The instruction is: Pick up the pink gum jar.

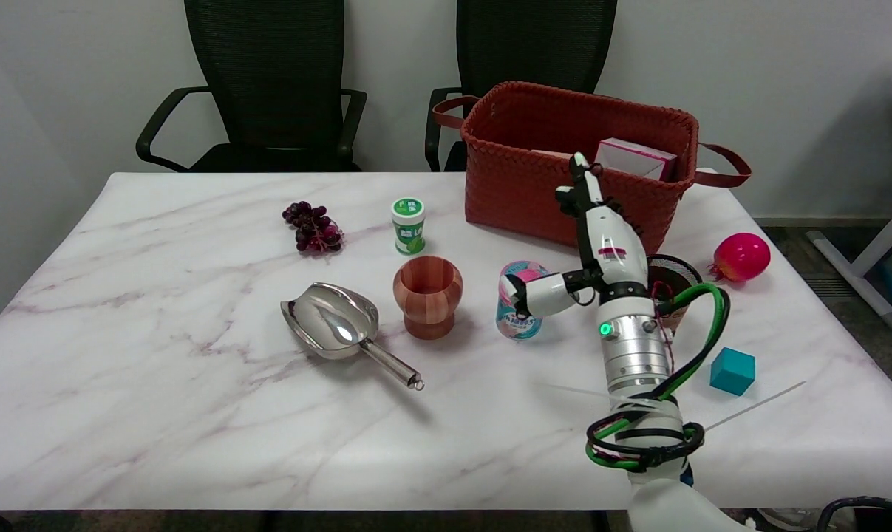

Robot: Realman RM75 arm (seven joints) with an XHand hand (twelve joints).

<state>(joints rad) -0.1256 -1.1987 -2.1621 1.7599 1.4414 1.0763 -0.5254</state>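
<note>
The pink gum jar [520, 301], pink and teal with a printed label, stands upright near the middle of the marble table [157, 414]. My right hand [597, 255] hovers just to its right, palm turned toward it. The thumb reaches left across the jar's front but is still clear of it, held higher up, while the other fingers point up and away toward the basket. Nothing is gripped in the hand. The jar's right side is partly hidden behind the thumb.
A wooden cup [428, 295] stands just left of the jar, a metal scoop [338, 329] further left. A green gum jar [409, 224] and grapes [312, 227] sit behind. A red woven basket [564, 177] stands behind the hand. A dark cup [671, 277], pink ball [741, 256] and teal cube [732, 370] lie right.
</note>
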